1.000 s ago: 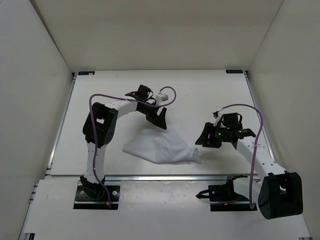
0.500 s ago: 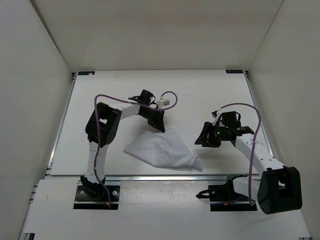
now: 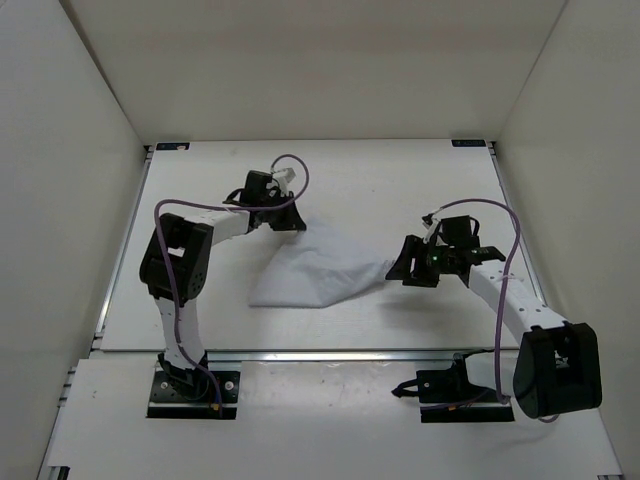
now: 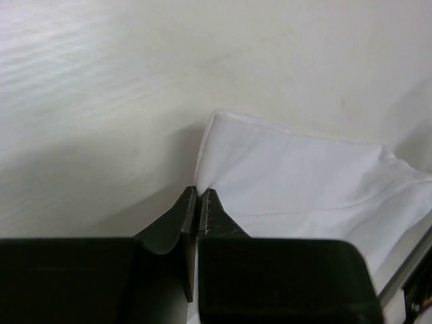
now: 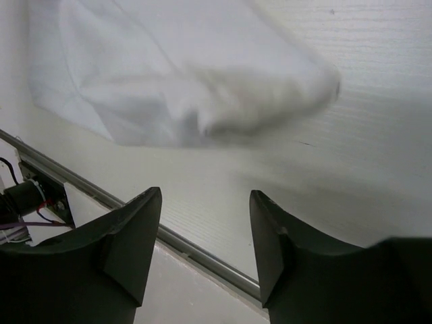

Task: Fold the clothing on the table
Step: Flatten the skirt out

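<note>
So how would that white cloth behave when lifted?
Probably floppy: the thin, creased clothing should drape from the corner the left fingers pinch. Likely light, sliding easily over the table. That small pinch could slip.

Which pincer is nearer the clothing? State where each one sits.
Left. The left pincer is shut on a far corner of the clothing, touching it. The right pincer stands open just off the cloth's right tip, apart from it.

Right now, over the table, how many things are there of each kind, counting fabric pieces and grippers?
White clothing: 1
Black grippers: 2 (left gripper, right gripper)
Total: 3
</note>
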Available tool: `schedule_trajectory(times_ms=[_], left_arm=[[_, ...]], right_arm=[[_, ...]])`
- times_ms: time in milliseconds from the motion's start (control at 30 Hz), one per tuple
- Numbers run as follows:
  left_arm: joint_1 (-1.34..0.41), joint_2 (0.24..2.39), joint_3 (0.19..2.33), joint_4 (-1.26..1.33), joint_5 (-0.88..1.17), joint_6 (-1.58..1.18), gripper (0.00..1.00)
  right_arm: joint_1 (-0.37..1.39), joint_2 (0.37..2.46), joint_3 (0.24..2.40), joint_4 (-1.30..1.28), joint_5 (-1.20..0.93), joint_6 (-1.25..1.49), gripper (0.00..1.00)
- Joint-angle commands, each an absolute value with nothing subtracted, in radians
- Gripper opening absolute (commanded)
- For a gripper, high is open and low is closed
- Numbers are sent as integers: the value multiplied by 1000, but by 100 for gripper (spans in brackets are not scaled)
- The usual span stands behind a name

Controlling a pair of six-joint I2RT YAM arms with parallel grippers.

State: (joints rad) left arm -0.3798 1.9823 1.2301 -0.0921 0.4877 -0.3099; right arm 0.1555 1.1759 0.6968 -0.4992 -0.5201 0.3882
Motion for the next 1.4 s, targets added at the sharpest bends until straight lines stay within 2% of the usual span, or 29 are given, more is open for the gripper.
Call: schedule_trajectory(times_ms=[0, 233, 367, 500, 533, 733, 1000, 1367], left_arm=[[-321, 1876, 1189, 32, 385, -405, 0], [-360, 1815, 1091, 25, 438, -341, 0], [-367, 1767, 1020, 115, 561, -380, 0], [-376, 1736, 1031, 54, 535, -334, 0], [-362, 1726, 1025, 58, 549, -340, 0], [-334, 1704, 1019, 48, 543, -337, 0], [-319, 1701, 1005, 43, 558, -330, 0], [-338, 1707, 1020, 23, 572, -315, 0]], right_arm=[[156, 1203, 721, -433, -523, 414, 54], [114, 1310, 756, -327, -545, 419, 64], [54, 1412, 848, -276, -554, 399, 66], [25, 1535, 971, -265, -577, 373, 66], [43, 1633, 1029, -285, -575, 362, 66], [89, 1660, 1054, -339, -503, 389, 66], [86, 1560, 885, -248, -505, 505, 65], [121, 1695, 942, -166, -509, 482, 65]])
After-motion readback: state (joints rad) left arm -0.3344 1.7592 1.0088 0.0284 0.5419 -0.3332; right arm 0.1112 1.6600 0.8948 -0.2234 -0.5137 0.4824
